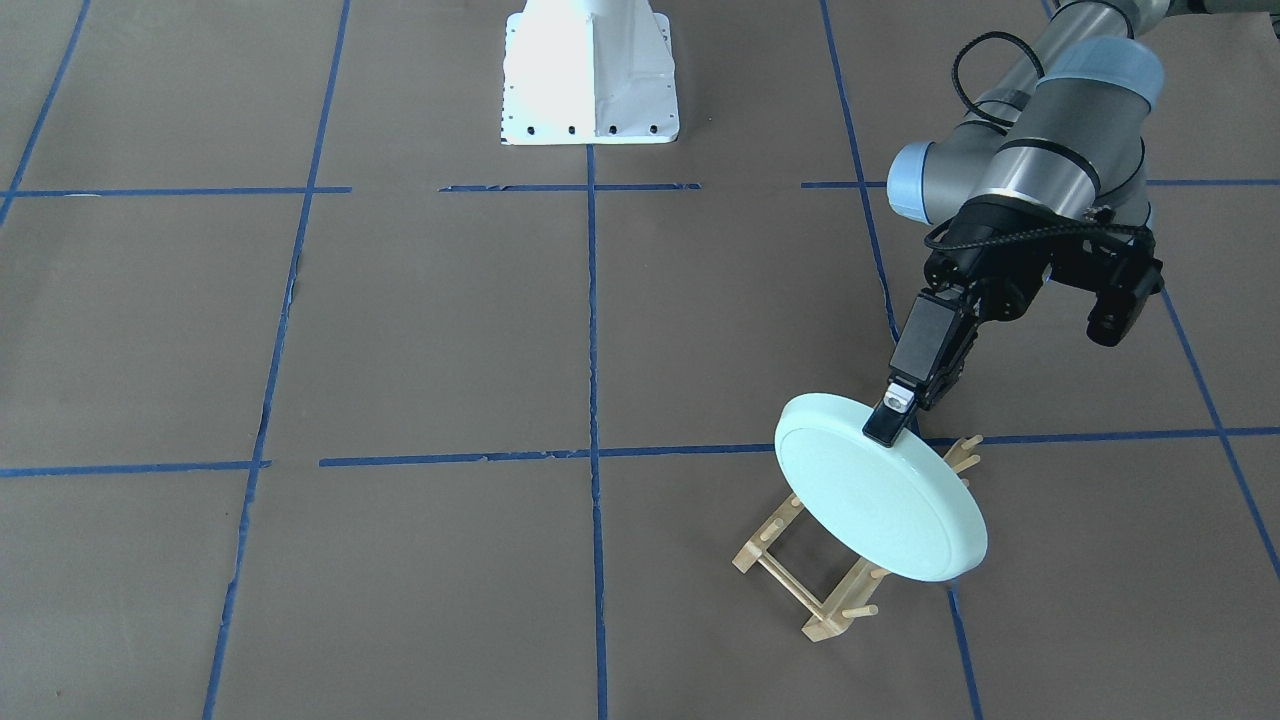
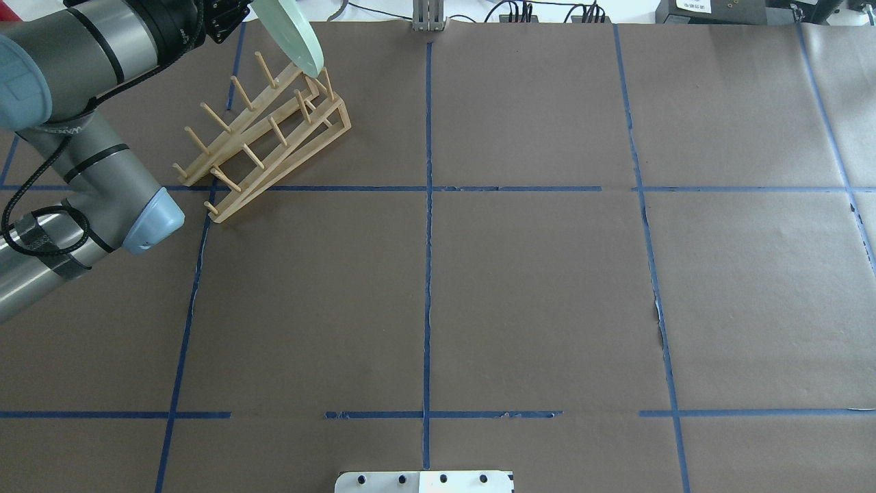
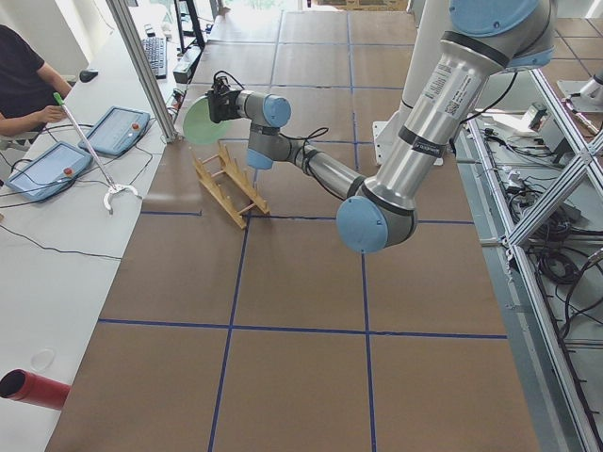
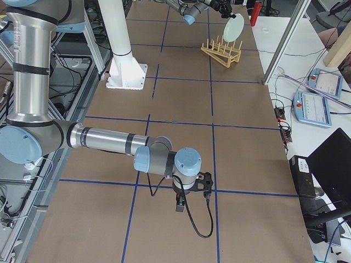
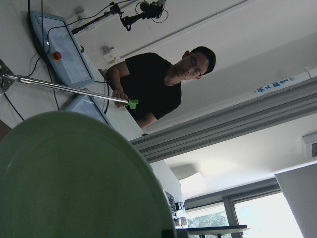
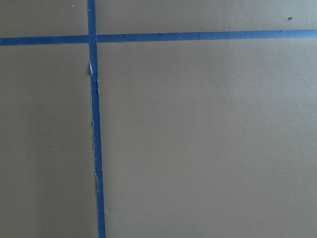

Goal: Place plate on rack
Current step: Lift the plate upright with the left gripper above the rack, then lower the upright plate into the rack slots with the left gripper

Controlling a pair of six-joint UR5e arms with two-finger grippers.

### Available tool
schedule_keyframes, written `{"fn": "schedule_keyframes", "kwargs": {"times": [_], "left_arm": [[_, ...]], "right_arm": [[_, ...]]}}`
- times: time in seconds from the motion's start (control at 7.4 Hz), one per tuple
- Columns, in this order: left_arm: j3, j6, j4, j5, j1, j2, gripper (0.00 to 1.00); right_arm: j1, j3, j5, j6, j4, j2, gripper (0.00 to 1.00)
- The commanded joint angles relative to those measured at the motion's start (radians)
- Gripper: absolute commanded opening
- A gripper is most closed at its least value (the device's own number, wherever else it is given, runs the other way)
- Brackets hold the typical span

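Pale green plate up on edge, tilted, just over the wooden rack, top rim pinched by the left gripper. Far off, right gripper low over the table; jaws too small to make out.

Black-shirted operator, blue-taped brown table

No legible text, blue wall sign too blurred to read, white equipment label too small

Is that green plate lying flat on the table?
No, the left gripper pinches the plate at its rim and holds it tilted up on edge over the rack.
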Motion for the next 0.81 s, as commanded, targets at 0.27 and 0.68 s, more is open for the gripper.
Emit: {"fn": "schedule_keyframes", "kwargs": {"times": [0.27,0.68], "left_arm": [[0.040,0.000,-0.006,0.000,-0.023,0.001,0.00],[0.078,0.000,-0.009,0.002,-0.026,-0.019,0.00]], "right_arm": [[0.000,0.000,0.000,0.000,0.000,0.000,1.00],[0.000,0.000,0.000,0.000,0.000,0.000,1.00]]}}
